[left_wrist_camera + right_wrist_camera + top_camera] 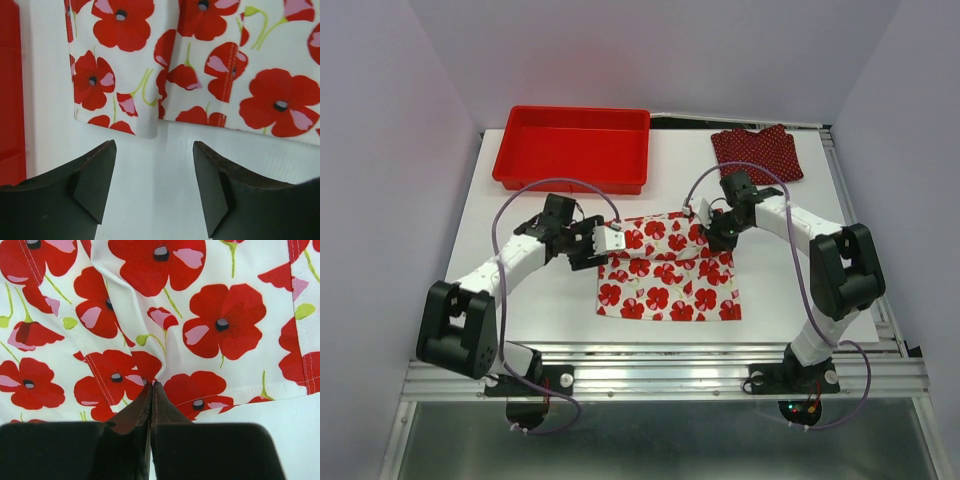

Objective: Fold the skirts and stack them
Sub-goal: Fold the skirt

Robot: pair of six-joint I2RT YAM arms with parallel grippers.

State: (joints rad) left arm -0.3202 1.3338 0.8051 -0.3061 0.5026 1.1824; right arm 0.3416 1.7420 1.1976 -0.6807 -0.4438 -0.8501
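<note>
The white skirt with large red flowers [670, 285] lies spread in the middle of the table, its upper part rumpled. My left gripper [612, 241] hovers open just off its upper left corner, with only bare table between the jaws [155, 150]; the skirt's edge [210, 60] lies just beyond the fingertips. My right gripper [718, 236] is at the skirt's upper right and is shut on a puckered fold of the flowered cloth [220, 315], pinched at the tips [152, 387]. The dark red polka-dot skirt [756, 152] lies apart at the back right corner.
A red plastic tray [575, 110] stands at the back left; its side shows at the left edge of the left wrist view [10, 100]. Each arm's purple cable loops above the table. Metal rails run along the table's near and right edges.
</note>
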